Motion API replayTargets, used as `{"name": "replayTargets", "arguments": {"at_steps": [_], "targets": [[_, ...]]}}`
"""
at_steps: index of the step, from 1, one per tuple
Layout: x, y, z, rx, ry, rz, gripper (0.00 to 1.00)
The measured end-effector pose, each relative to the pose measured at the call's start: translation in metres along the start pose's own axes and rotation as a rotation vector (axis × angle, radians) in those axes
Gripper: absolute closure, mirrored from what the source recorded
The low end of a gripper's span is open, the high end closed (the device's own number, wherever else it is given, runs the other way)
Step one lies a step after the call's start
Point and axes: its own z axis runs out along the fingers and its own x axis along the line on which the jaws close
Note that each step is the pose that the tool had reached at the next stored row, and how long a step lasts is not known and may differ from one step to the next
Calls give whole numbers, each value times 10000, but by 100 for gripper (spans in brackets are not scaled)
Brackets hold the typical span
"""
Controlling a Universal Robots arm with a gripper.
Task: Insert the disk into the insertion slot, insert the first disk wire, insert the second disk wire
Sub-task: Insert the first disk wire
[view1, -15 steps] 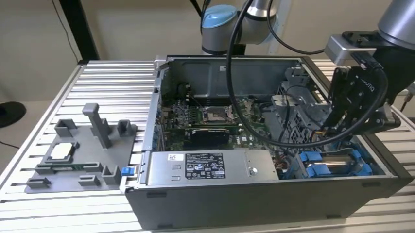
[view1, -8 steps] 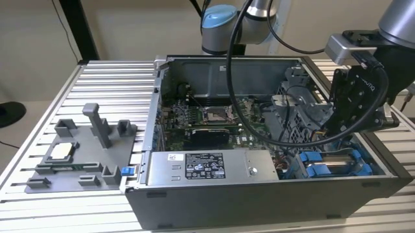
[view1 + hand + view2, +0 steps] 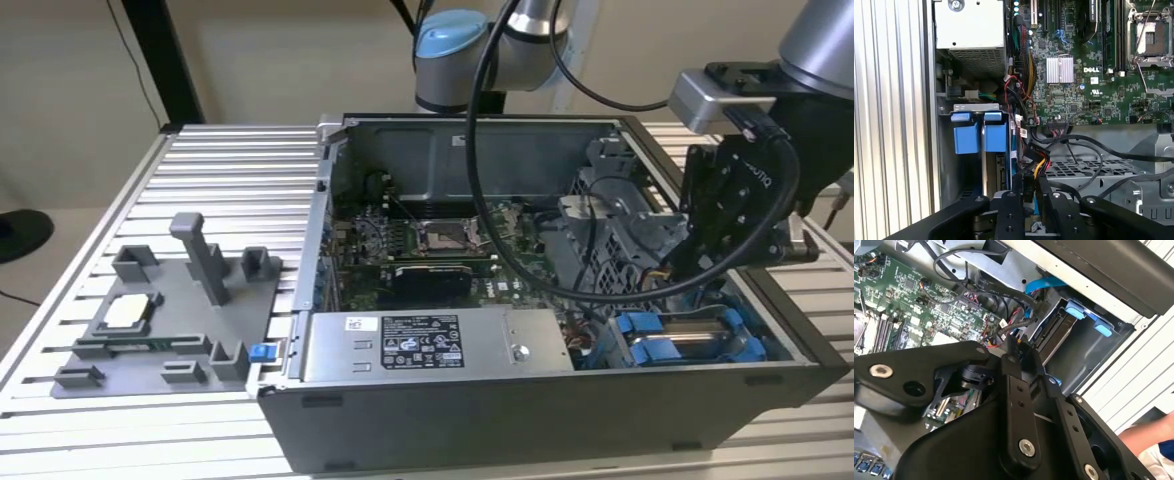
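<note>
Table (image 3: 200,165): ribbed alu. slats, silver. Bore 2 items: open PC case (image 3: 534,425), dark grey, at the exterior view's right; grey moulded fixture (image 3: 160,330) w/ posts, at the exterior view's left, just beside case.

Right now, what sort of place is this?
Probably a robotics lab bench: a robot arm reaches into an open computer case on a slotted metal table, a grey fixture tray beside it.
</note>
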Motion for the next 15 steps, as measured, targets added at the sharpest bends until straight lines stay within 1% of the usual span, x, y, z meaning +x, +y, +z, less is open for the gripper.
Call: {"name": "replayTargets", "arguments": {"at_steps": [4,5,7,8,9,11,15], "targets": [[0,0,0,1,8,0,100],[-1,0,-1,3,47,1,100],[0,0,0,14,232,9,100],[0,0,1,18,305,12,100],[0,0,3,21,357,14,100],[0,-1,10,22,382,15,100],[0,-19,32,22,383,15,100]]}}
